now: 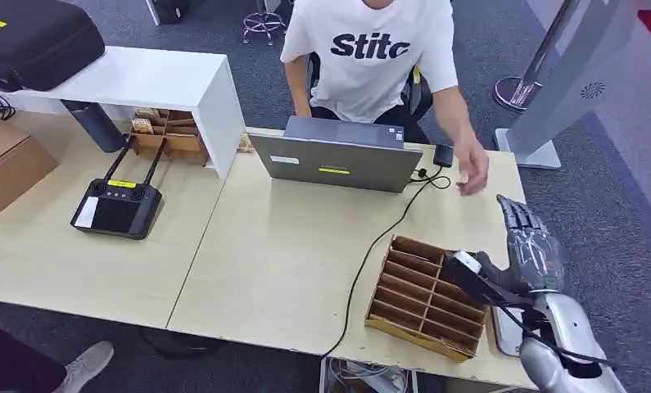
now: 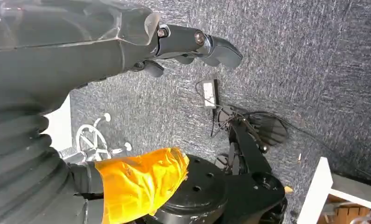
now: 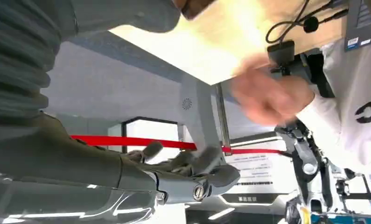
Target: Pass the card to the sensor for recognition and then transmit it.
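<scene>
Head view. The right hand (image 1: 528,246) stands upright above the worktop's (image 1: 289,262) right edge, its fingers (image 1: 517,214) straight and apart, pointing toward the far edge. Its thumb side reaches over the far right corner of a slotted tray (image 1: 420,296). There we see a dark flat piece with a white end (image 1: 467,262). We cannot tell whether this is the card, nor whether the hand holds it.

A person (image 1: 371,49) sits behind the far edge. The person's hand (image 1: 472,172) hovers over the far right corner, just beyond the robot's fingertips and apart from them. The sensor (image 1: 443,155), a small black box, lies at the far edge between that hand and a laptop (image 1: 338,160). A cable (image 1: 377,246) runs from the sensor across the worktop to the near edge, passing the tray's left side. A controller (image 1: 117,206) with 2 antennas lies near the left edge.

Right wrist view. The right hand's fingers (image 3: 188,163) lie extended with nothing between them. The person's hand (image 3: 267,93) appears blurred beside the sensor (image 3: 280,49).

Left wrist view. The left hand (image 2: 183,46) hangs over grey carpet (image 2: 314,70), fingers loosely extended and holding nothing.
</scene>
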Robot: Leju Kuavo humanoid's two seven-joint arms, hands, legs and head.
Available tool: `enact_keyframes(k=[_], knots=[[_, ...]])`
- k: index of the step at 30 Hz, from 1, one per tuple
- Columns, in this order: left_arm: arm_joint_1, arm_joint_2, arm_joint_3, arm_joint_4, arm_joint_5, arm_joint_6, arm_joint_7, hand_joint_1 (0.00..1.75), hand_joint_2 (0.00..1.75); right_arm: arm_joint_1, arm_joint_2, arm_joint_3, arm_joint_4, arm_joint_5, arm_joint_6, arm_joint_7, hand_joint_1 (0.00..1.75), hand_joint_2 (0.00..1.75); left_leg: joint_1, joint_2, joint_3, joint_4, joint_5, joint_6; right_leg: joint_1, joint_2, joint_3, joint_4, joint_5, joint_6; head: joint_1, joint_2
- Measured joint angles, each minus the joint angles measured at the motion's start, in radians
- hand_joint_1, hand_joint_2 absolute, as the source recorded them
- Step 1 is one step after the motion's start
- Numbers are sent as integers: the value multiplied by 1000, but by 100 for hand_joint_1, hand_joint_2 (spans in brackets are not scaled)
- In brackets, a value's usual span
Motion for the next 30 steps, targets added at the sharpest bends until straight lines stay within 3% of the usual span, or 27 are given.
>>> enact_keyframes(k=[19, 30], knots=[[-9, 0, 9, 18, -19, -10, -12, 0, 175, -8, 12, 2, 2, -15, -3, -4, 0, 175, 0, 0, 0, 0, 0, 0, 0, 0, 0, 0, 0, 0, 0, 0], [-8, 0, 9, 18, -8, 5, -10, 0, 175, 25, 12, -56, -52, -26, -23, 2, 0, 175, 0, 0, -1, 0, 0, 0, 0, 0, -1, 0, 0, 0, 0, 0]])
